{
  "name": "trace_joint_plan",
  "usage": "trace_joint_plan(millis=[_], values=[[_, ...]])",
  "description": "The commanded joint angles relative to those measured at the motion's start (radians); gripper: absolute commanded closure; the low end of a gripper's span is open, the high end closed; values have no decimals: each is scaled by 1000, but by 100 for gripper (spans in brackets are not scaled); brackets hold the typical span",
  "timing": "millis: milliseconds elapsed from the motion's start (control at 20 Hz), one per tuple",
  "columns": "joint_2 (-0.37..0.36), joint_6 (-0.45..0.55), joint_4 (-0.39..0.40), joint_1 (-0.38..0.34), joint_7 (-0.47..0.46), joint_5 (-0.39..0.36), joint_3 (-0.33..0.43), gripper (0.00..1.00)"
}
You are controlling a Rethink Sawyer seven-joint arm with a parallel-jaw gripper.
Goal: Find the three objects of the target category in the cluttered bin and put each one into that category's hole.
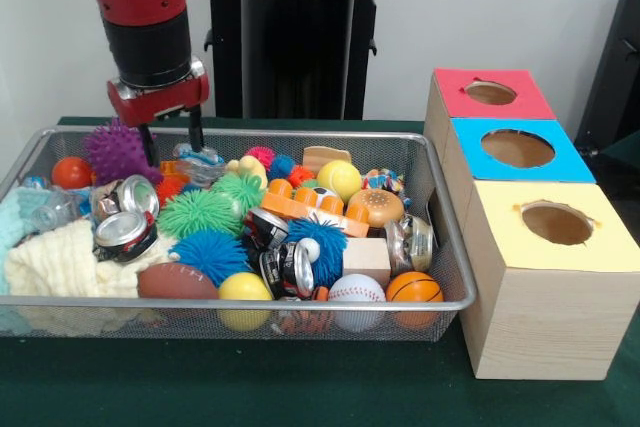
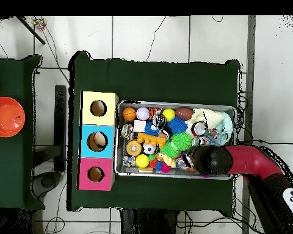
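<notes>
The silver wire-mesh bin (image 1: 300, 304) holds mixed clutter: a purple spiky ball (image 1: 117, 152), green (image 1: 200, 212) and blue (image 1: 210, 252) spiky balls, crushed cans (image 1: 125, 234), a football (image 1: 177, 281), a baseball (image 1: 355, 290), a small basketball (image 1: 414, 288), a burger toy (image 1: 375, 207) and a wooden block (image 1: 366, 259). My gripper (image 1: 175, 152) is open and empty. It hangs over the bin's back left corner, just right of the purple ball. In the overhead view the arm (image 2: 213, 159) covers the gripper at the bin's (image 2: 173, 102) lower right.
Three wooden boxes stand in a row beside the bin, each with a round hole on top: red (image 1: 490, 94), blue (image 1: 518, 150) and yellow (image 1: 556, 224). A cream cloth (image 1: 55, 262) fills the bin's front left. An orange bowl (image 2: 5, 116) sits on a separate table.
</notes>
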Motion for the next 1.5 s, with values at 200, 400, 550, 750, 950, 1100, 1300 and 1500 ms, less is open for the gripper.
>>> trace_joint_plan(millis=[200, 400, 550, 750, 950, 1100, 1300, 1500], values=[[117, -87, 92, -74, -126, -29, 90, 0], [141, -109, 119, -88, -97, -19, 107, 0], [145, -78, 124, -88, -92, 2, 110, 0], [152, -26, 128, -92, -87, 35, 110, 0], [157, 16, 135, -92, -79, 64, 111, 0], [149, 39, 132, -76, -65, 75, 99, 0], [134, 8, 123, -64, -69, 38, 75, 0], [96, -40, 102, -37, -66, -46, 36, 0]])
